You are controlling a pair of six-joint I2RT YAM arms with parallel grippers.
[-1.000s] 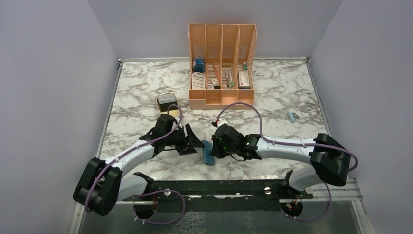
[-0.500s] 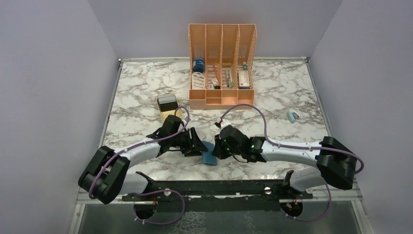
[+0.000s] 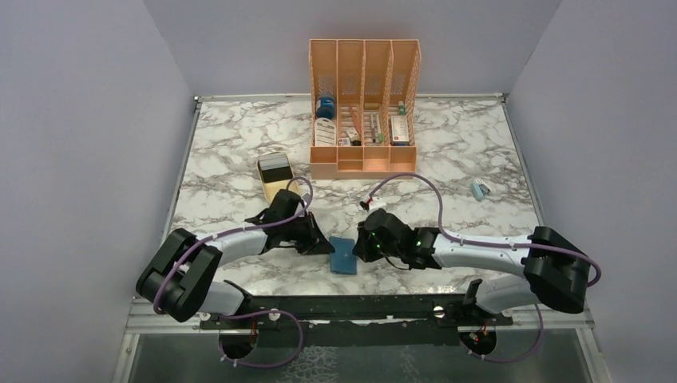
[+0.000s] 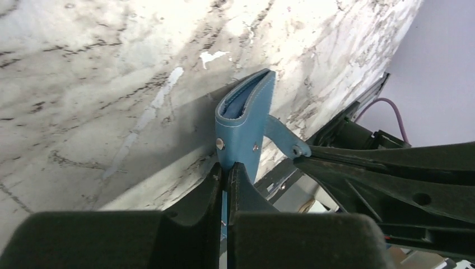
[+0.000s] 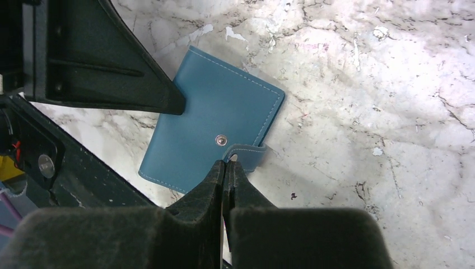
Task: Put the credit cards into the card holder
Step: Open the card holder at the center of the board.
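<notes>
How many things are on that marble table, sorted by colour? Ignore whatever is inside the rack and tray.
Blue: 2 (card holder, small light-blue object)
Orange: 1 (slotted organiser)
Beige: 1 (tray)
Total: 4

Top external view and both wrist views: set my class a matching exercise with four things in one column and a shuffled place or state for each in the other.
Things:
1. left gripper
2. right gripper
3. orange desk organiser
4. beige tray

Places or states:
A. at the far edge of the table
B. shut on the snap tab
C. left of the organiser and nearer the arms
D. shut on the edge of the card holder

Pairs: 1-D, 2-B, 3-A, 4-C
</notes>
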